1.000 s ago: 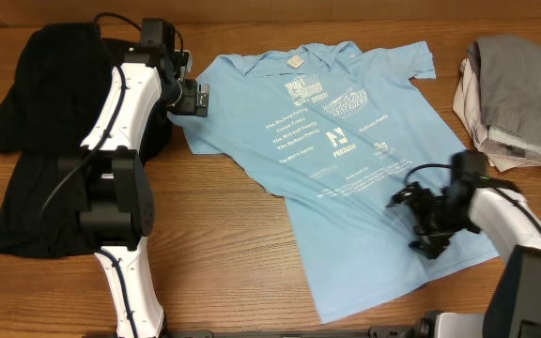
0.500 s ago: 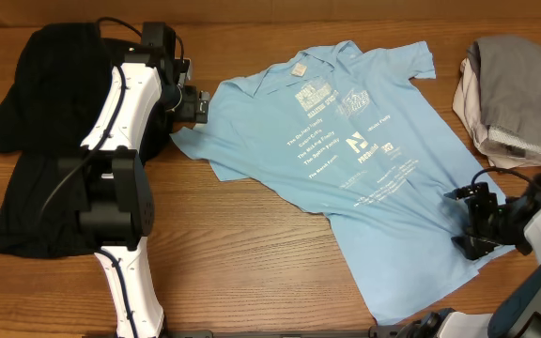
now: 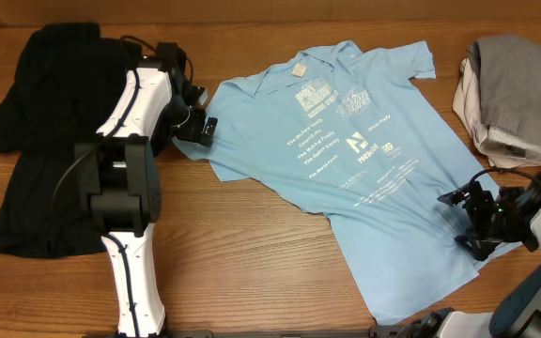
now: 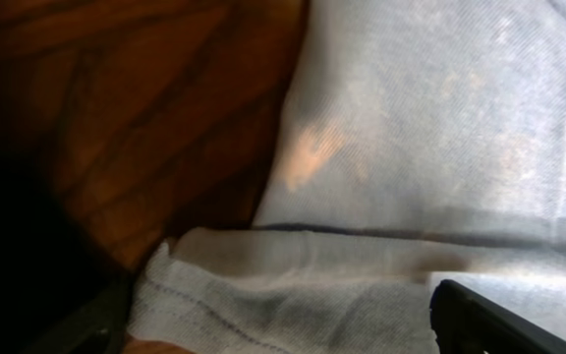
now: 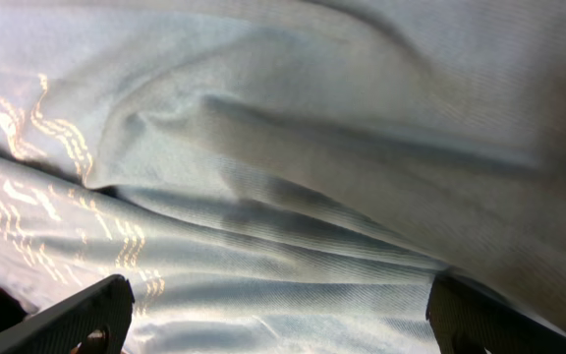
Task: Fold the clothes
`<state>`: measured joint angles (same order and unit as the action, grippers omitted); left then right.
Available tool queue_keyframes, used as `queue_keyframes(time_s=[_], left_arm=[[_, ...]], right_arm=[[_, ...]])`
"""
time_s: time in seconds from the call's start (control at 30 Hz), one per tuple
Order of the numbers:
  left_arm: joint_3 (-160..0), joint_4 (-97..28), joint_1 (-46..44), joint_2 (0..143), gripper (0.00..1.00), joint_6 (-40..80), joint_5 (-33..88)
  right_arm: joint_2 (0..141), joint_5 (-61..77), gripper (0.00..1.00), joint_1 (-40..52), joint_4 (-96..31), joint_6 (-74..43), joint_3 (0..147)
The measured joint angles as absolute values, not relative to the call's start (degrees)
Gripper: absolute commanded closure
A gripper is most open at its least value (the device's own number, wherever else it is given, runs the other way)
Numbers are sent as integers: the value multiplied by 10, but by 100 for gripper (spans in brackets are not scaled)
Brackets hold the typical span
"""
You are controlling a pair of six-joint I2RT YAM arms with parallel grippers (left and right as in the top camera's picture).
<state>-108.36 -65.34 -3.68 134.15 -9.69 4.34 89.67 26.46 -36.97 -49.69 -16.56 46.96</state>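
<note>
The light blue T-shirt (image 3: 346, 160) is lying spread out and slanted across the middle of the wooden bench (image 3: 252, 272), its white print facing up. The left pincer (image 3: 205, 129) is sitting at the edge of the shirt's left sleeve (image 4: 263, 295) with its jaws standing wide apart, gripping nothing. The right pincer (image 3: 470, 222) is resting low over the shirt's lower right hem, also spread wide, with rumpled cloth between its fingers (image 5: 67, 320). A black shirt (image 3: 36, 141) is lying at the left, and grey and beige garments (image 3: 519, 94) are lying at the far right.

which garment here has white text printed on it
The light blue T-shirt, spread in the middle; the black shirt on the left and the grey and beige pile on the right show none.
</note>
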Motion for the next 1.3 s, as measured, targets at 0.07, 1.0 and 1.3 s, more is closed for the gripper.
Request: queue_keyframes(time_s=[0.07,1.0,1.3], left_arm=[[-1084,-653,-38,1343,3,-102,38],[-1133,-829,-25,1292,96,51,-42],[-1151,-856,16,1113,96,78,-62]], right_arm=[[897,266,0,-370,-497,-157,470],[896,292,5,-346,-502,-139,470],[867,296,5,-222,-536,-146,479]])
